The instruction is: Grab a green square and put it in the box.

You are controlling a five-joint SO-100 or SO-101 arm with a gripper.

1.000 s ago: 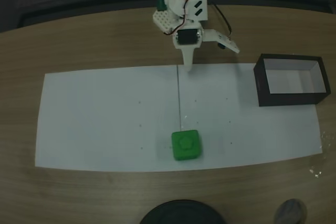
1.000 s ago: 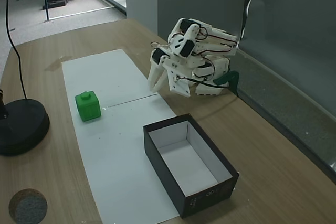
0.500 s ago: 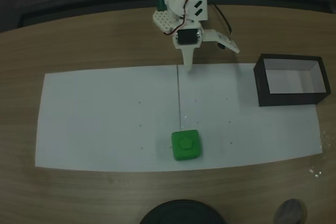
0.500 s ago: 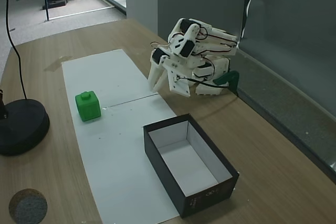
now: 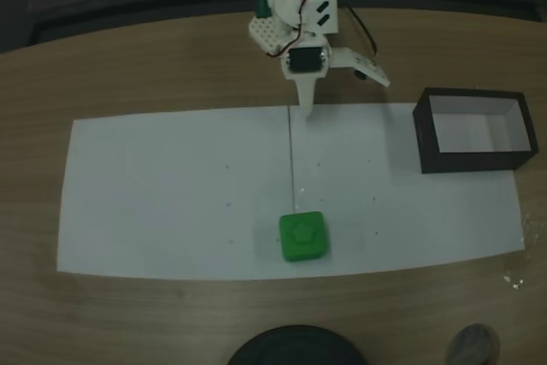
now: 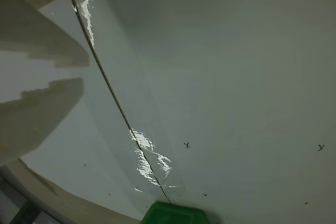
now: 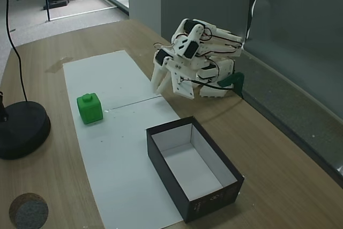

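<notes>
Fingers (image 5: 306, 107): resting folded at the paper's far edge, parted a little and holding nothing.
Green block (image 5: 302, 236): sitting on the white paper (image 5: 171, 194), well out ahead of the fingers along the seam, free to be approached.
Box (image 5: 473, 130): waiting open-topped off to one side, well apart from the fingers.
Worktop (image 5: 154, 66): carrying everything.
</notes>
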